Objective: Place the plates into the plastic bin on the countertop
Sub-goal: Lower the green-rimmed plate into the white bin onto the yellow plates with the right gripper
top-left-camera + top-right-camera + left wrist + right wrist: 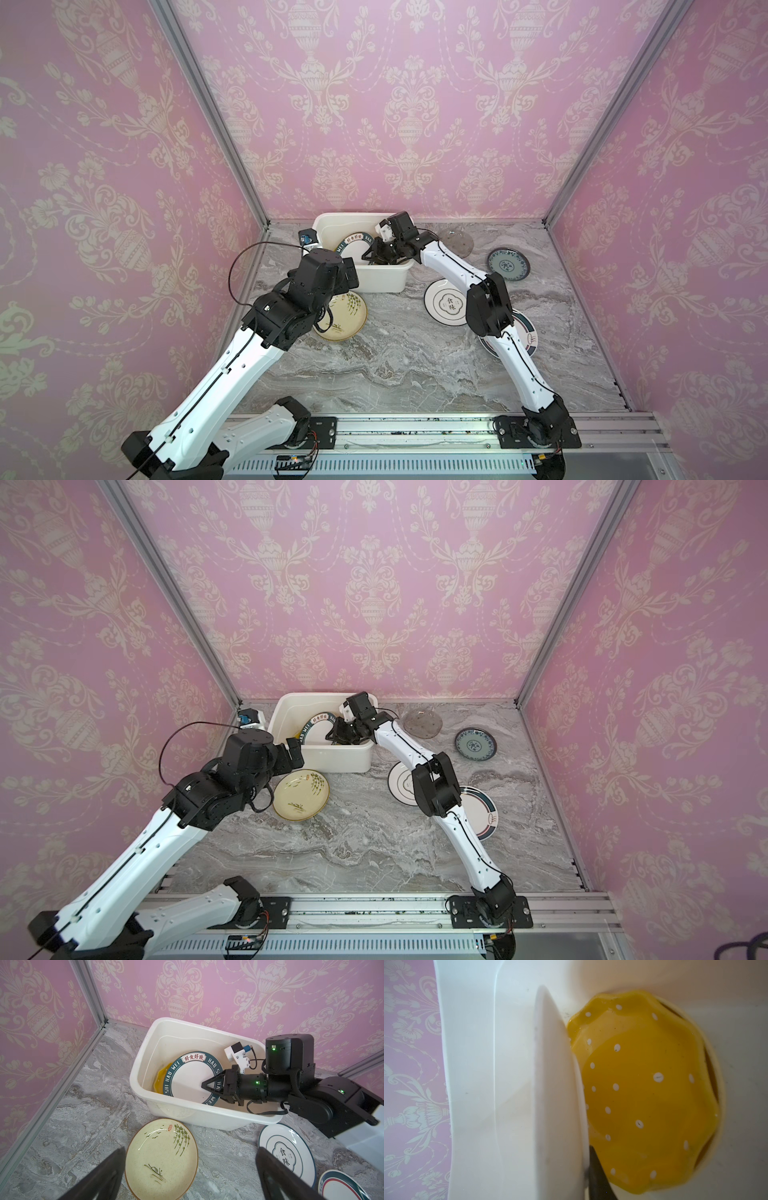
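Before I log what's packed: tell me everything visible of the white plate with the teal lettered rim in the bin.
The round, glossy white plate with a dark teal lettered rim looks ceramic. The rim carries white letters, including HAO WEI, and a white label with red characters. It leans tilted inside the deep white plastic bin, partly covering a yellow white-dotted scalloped dish. The right gripper straddles its rim; whether it clamps is unclear.

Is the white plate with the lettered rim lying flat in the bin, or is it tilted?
Tilted: the lettered plate slants over the yellow dotted dish inside the bin.
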### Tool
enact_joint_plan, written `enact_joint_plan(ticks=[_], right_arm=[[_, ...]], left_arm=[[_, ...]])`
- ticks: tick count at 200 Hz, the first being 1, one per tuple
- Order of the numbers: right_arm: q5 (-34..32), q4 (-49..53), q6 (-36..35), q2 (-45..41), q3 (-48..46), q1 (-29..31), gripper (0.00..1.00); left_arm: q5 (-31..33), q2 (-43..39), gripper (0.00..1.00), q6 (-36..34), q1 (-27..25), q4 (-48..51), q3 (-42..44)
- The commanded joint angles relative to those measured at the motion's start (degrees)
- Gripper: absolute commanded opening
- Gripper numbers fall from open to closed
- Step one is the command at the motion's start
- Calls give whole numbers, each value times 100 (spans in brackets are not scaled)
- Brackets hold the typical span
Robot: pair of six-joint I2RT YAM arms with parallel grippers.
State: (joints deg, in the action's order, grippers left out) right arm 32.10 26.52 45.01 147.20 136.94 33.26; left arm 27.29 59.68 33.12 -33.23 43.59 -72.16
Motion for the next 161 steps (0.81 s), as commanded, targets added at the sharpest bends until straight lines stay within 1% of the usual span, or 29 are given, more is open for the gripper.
enact_joint_plan(ticks=[1, 52, 70, 82, 102, 125, 161], right_arm=[[-137, 178, -304, 156, 100, 58, 22], [-492, 426, -492, 212, 81, 67, 29], [-768, 677, -534, 217, 119, 66, 38], [-1008, 910, -492, 222, 146, 67, 43], [-1119, 1043, -408, 237, 88, 75, 51], [-1232, 1165, -478, 291, 104, 140, 56], [-1420, 1454, -858, 427, 350, 285, 62]], left_arm=[[-108, -61, 99, 117, 87, 158, 71], [-202, -158, 99, 142, 233, 141, 164], [-248, -180, 99, 139, 280, 132, 198], [-265, -183, 99, 123, 298, 132, 202], [-271, -180, 99, 124, 317, 112, 228], [-309, -185, 99, 147, 352, 55, 264], [-389, -219, 99, 186, 403, 48, 325]])
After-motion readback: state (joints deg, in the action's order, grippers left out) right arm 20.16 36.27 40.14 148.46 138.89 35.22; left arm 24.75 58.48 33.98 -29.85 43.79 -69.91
